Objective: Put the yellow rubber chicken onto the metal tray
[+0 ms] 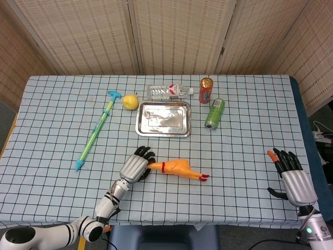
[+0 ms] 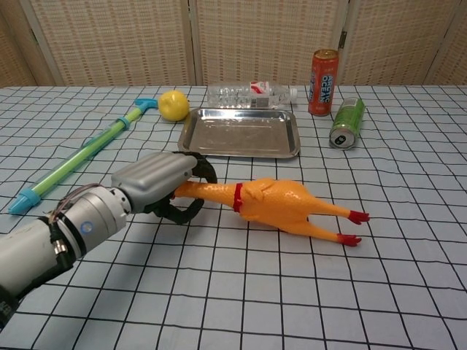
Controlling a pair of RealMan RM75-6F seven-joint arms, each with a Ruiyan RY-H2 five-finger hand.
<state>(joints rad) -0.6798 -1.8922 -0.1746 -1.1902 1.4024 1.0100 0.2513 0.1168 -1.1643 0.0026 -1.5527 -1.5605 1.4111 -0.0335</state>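
Because the left hand (image 2: 164, 182) has its fingers curled around the head and neck of the rubber chicken (image 2: 277, 206), the toy lies slanted across the table (image 2: 408, 277), head end tucked into the hand and red feet trailing toward the lower right of the chest view. That grip at the thin neck looks chosen as the easiest part to wrap, though the heavy body will likely droop once lifted. Whether the body rests fully on the cloth or is slightly raised I cannot tell. Just above the chicken in both views sits the metal tray (image 1: 140, 125), bare, near enough that a short carry toward the upper middle of the frame should do.

At the lower right of the head view the right hand (image 1: 291, 174) rests with fingers spread, holding nothing, well apart from the work.

Around the tray stand things to avoid: a lemon (image 2: 174, 104) and water gun (image 2: 80, 157) to its left, a clear bottle (image 2: 248, 94) behind it, an orange can (image 2: 324, 71) upright and a green can (image 2: 347, 122) lying on its side to its right
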